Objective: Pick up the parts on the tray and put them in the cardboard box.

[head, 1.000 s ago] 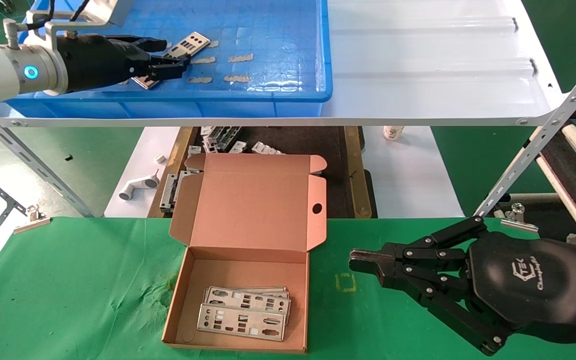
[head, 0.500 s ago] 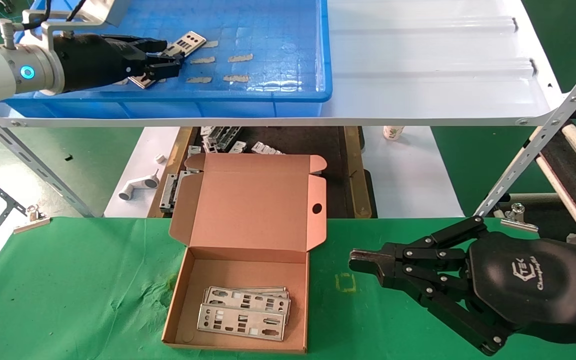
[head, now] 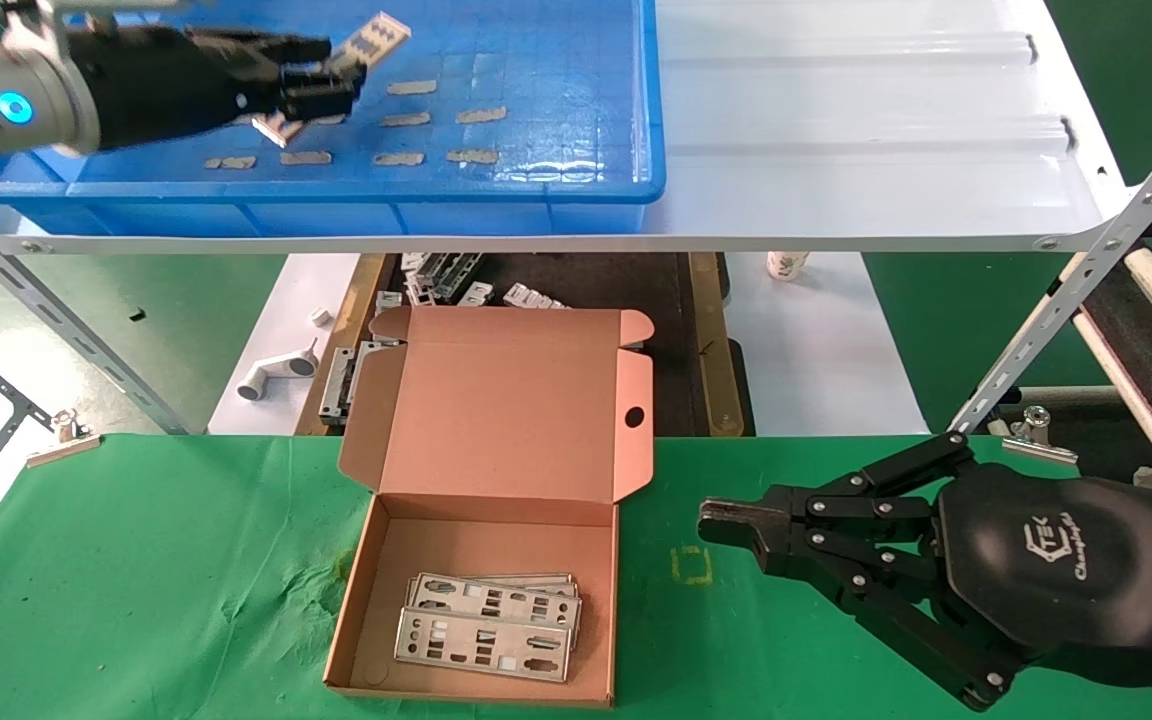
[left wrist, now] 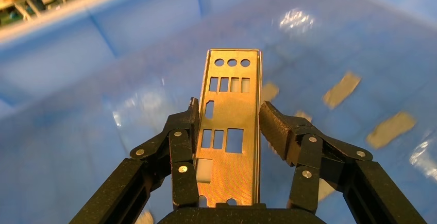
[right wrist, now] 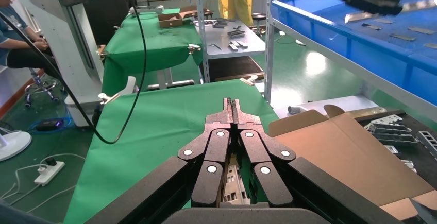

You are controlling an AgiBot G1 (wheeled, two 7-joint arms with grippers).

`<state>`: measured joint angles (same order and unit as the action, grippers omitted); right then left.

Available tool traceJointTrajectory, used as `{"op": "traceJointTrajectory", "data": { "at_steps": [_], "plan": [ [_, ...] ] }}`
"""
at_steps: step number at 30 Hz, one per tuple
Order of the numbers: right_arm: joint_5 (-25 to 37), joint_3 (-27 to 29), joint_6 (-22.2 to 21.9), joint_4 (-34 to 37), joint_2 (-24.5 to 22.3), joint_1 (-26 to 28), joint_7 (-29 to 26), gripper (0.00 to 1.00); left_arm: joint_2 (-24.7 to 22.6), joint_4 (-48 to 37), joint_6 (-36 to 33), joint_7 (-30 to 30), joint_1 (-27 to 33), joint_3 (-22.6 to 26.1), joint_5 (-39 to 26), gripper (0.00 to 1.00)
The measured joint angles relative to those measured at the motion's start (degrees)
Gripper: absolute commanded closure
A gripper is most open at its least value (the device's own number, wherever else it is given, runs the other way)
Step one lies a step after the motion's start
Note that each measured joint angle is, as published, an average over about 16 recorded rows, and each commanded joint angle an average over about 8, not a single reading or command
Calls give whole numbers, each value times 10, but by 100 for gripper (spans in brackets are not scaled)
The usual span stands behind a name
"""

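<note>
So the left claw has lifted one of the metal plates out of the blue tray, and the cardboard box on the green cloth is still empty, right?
Not quite. The left gripper does hold a metal plate above the blue tray, but the cardboard box is not empty: the head view shows a few metal plates already lying in it.

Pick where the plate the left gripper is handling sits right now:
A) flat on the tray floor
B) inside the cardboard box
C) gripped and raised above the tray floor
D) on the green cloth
C: the left gripper clamps the plate by its edges, raised above the tray floor.
</note>
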<state>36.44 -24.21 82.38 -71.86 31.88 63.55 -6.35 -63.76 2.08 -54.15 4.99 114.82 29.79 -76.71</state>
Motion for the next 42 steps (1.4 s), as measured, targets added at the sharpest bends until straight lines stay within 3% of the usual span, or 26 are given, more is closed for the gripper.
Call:
{"op": "traceJointTrajectory", "data": {
  "at_steps": [6, 14, 22, 34, 42],
  "plan": [
    [0, 0, 0, 0, 0, 0, 0, 100, 22, 18, -74, 22, 14, -10, 15, 100],
    [0, 0, 0, 0, 0, 0, 0, 100, 62, 55, -242, 78, 23, -20, 41, 100],
    [0, 0, 0, 0, 0, 0, 0, 100, 106, 144, -362, 126, -6, -3, 80, 100],
    [0, 0, 0, 0, 0, 0, 0, 100, 189, 390, -365, 113, -131, 111, 178, 100],
    [0, 0, 0, 0, 0, 0, 0, 100, 203, 476, -312, 111, -210, 175, 168, 100]
  ]
}}
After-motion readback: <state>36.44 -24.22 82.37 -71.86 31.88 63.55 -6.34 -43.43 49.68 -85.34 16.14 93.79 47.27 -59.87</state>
